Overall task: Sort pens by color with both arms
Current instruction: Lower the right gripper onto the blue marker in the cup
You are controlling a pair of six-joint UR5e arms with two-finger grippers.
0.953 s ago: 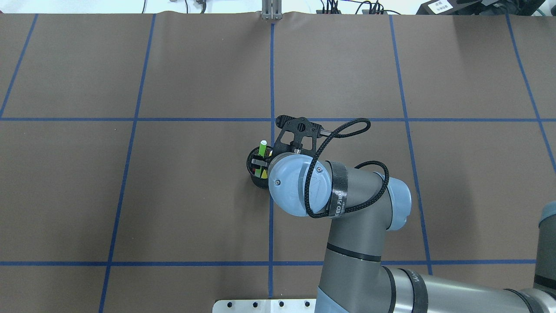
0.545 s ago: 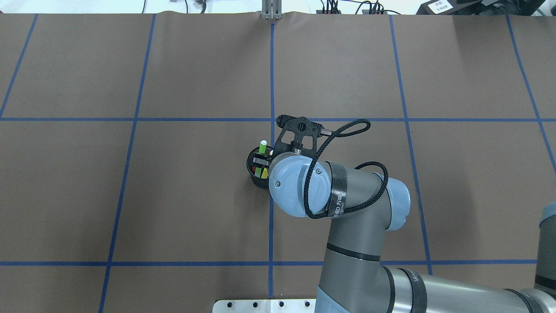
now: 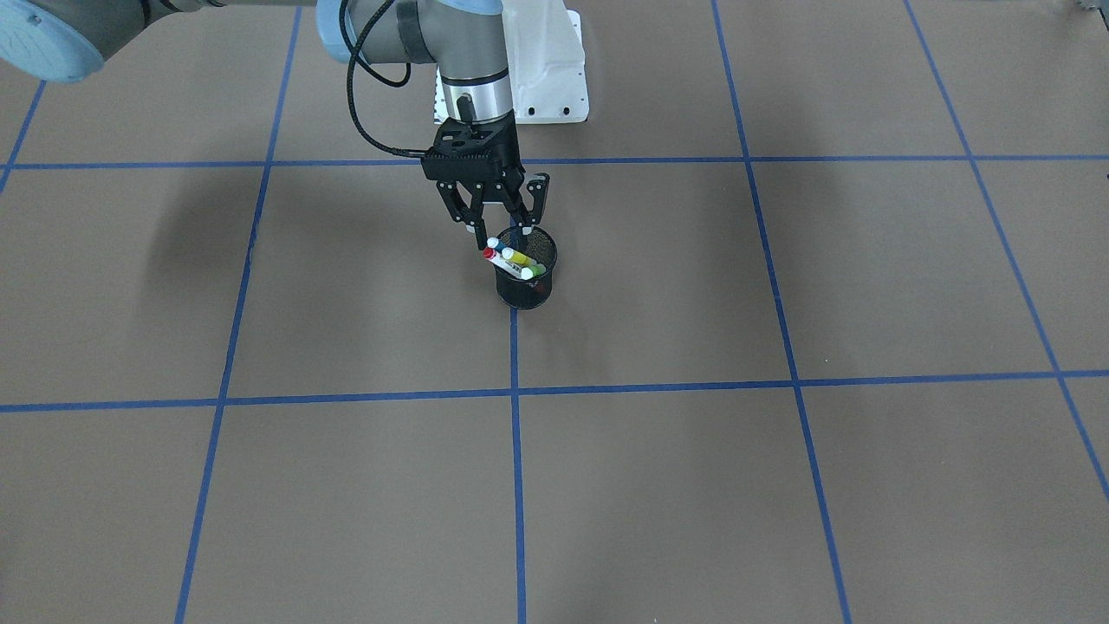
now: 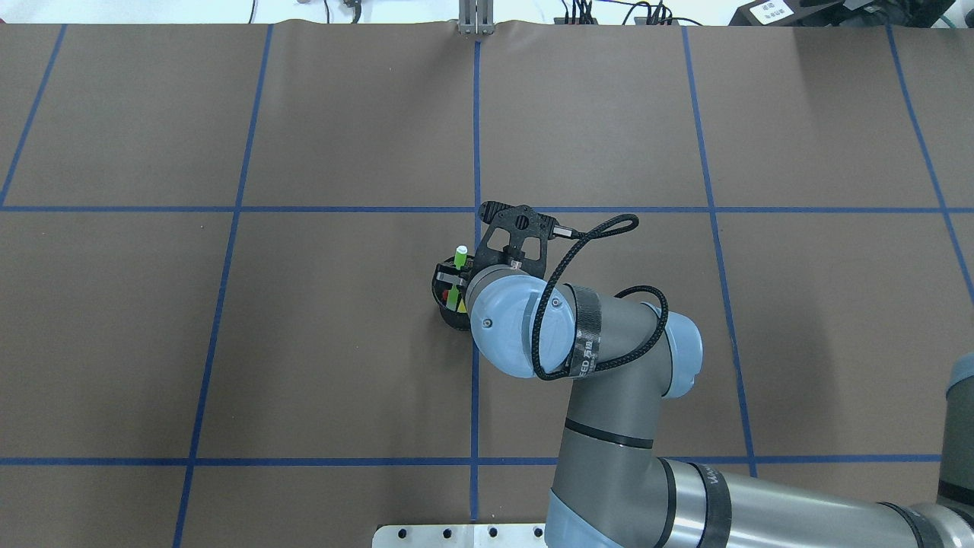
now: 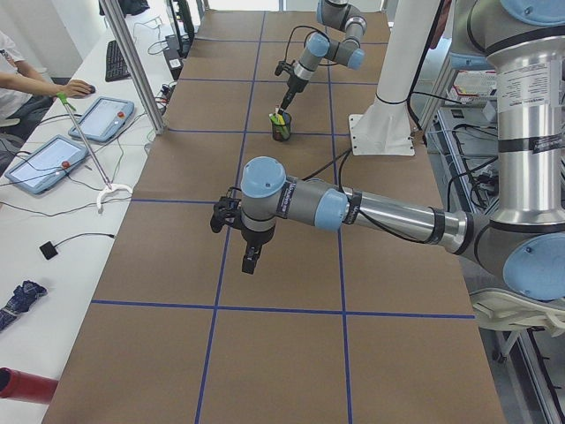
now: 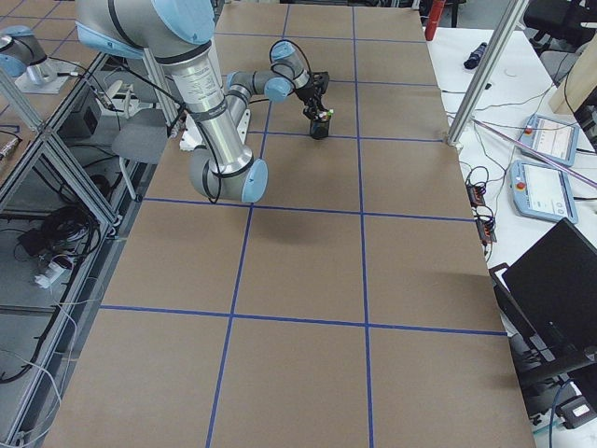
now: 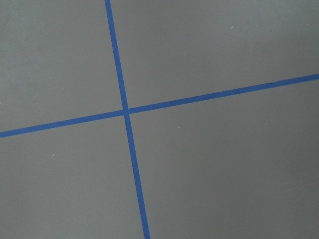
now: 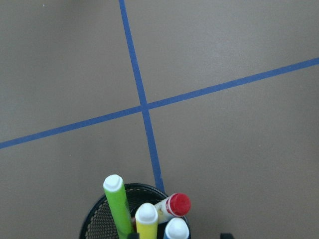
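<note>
Black fingers of the right gripper (image 3: 501,236) stand spread apart directly above the cup (image 3: 524,290). Their tips are down at the level of the pen caps, and no pen can be seen clamped between them.

All four pens stand leaning inside the cup, just under those fingers. The green pen (image 8: 117,204) rises highest and tilts out over the cup's rim. The yellow pen (image 8: 147,219) stands beside it. The red-capped pen (image 8: 172,205) lies slanted next to the yellow one, and the blue pen (image 8: 177,230) shows only its cap. From overhead, the green pen pokes out past the cup's far rim, while the wrist of the right arm (image 4: 609,396) covers the cup's other side. A braided black cable (image 4: 593,232) loops from the wrist, away from the cup.

The cup sits on the brown table (image 3: 693,485), just beside a crossing of blue tape lines (image 8: 144,107).

Well apart from the cup, farther along the table, the left gripper (image 5: 250,259) hangs high over bare brown surface at the end of the left arm (image 5: 371,212). Whether its fingers are apart or together cannot be told. Its wrist camera shows only brown covering and two crossing tape lines.
</note>
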